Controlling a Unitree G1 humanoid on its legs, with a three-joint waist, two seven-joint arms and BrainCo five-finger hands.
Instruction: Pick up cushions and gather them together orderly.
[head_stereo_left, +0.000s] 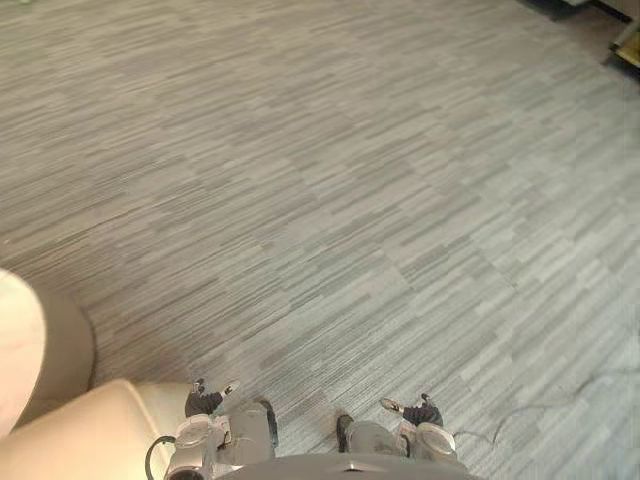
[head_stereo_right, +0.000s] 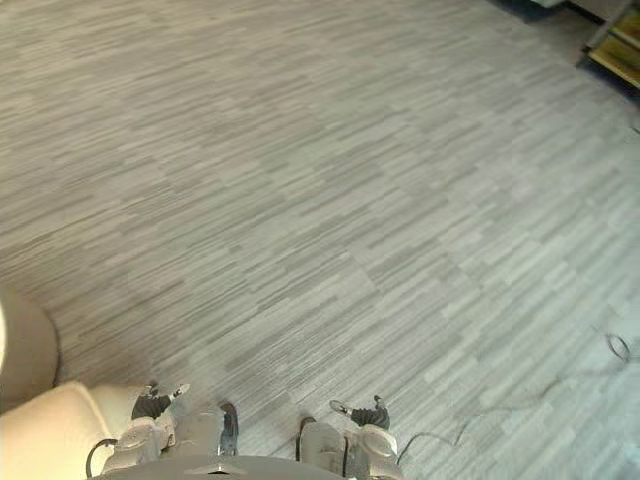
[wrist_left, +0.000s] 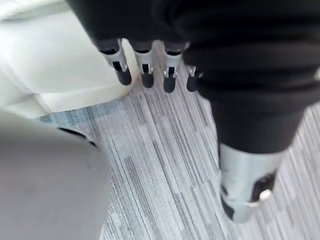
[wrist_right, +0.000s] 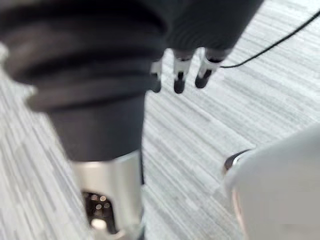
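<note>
Left hand (head_stereo_left: 205, 402) hangs low at the robot's left side. Its fingers (wrist_left: 122, 75) are straight and point down, the thumb (wrist_left: 245, 195) is apart, and it holds nothing. Right hand (head_stereo_left: 422, 410) hangs low at the right side, fingers (wrist_right: 179, 82) loose and straight, also empty, with plain carpet floor (head_stereo_left: 350, 200) below it.

The cream thing is a large padded piece of furniture just beside the left hand, on that hand's outer side. In the left wrist view the furniture's pale surface sits right past the fingertips, with its edge meeting the carpet about under them. Contact is not clear; it looks a little apart.

The key relation is that the furniture is to the robot's left and down, so the left hand is much nearer. The right hand is well apart from it, across the body. The furniture's visible edge runs off to the left. Its long axis cannot be told, because the furniture is cut off at the frame.

Judgement: no grasp has begun. The next move is probably on and away from the furniture, with both hands still empty.

Further left there is a pale rounded shape (head_stereo_left: 15, 345), cut off at the frame. It may be another piece of furniture, but this cannot be told.

Ahead, the carpet runs on to dark furniture (head_stereo_left: 628, 48) at the far right.
</note>
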